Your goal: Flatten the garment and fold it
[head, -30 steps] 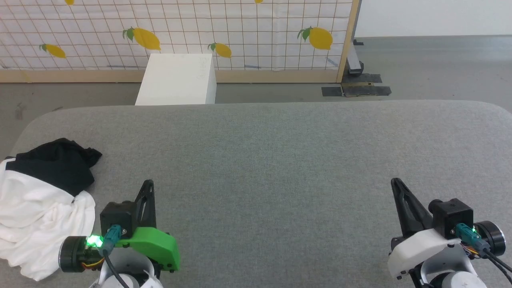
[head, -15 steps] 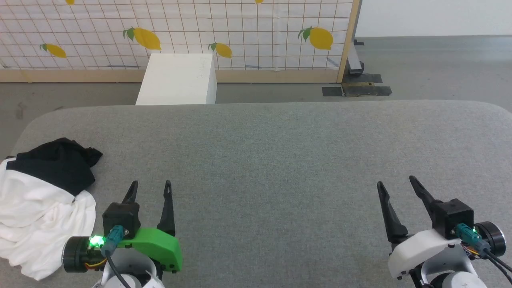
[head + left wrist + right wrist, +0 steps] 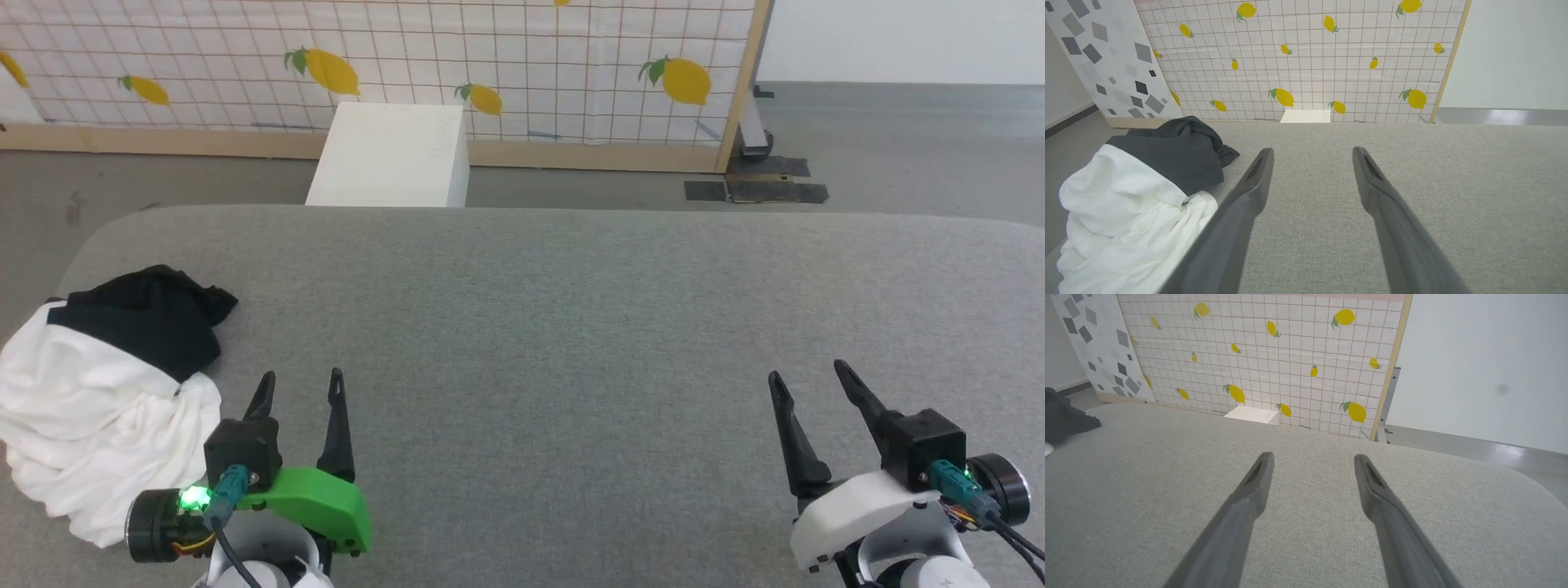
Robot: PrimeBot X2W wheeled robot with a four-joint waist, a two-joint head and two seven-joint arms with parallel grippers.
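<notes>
The garment [image 3: 98, 392] lies crumpled in a heap at the left end of the grey table [image 3: 571, 310], white body in front and black cloth bunched behind. In the left wrist view the garment [image 3: 1135, 196] sits just left of my fingers. My left gripper [image 3: 300, 380] stands open over bare table, a little right of the heap and not touching it. Far to the right, my right gripper [image 3: 807, 369] is open too, with nothing between its fingers. The right wrist view catches a dark edge of the garment [image 3: 1063, 418] at its far left.
A white box [image 3: 392, 155] stands on the floor behind the table's far edge. Behind it runs a lemon-print grid screen [image 3: 506, 57] with a wooden frame. Black tape patches [image 3: 755, 189] mark the floor at the back right.
Both grippers have gone from shut to open. The head camera has shifted, sliding the whole scene a little to the right; the garment lies as before.
</notes>
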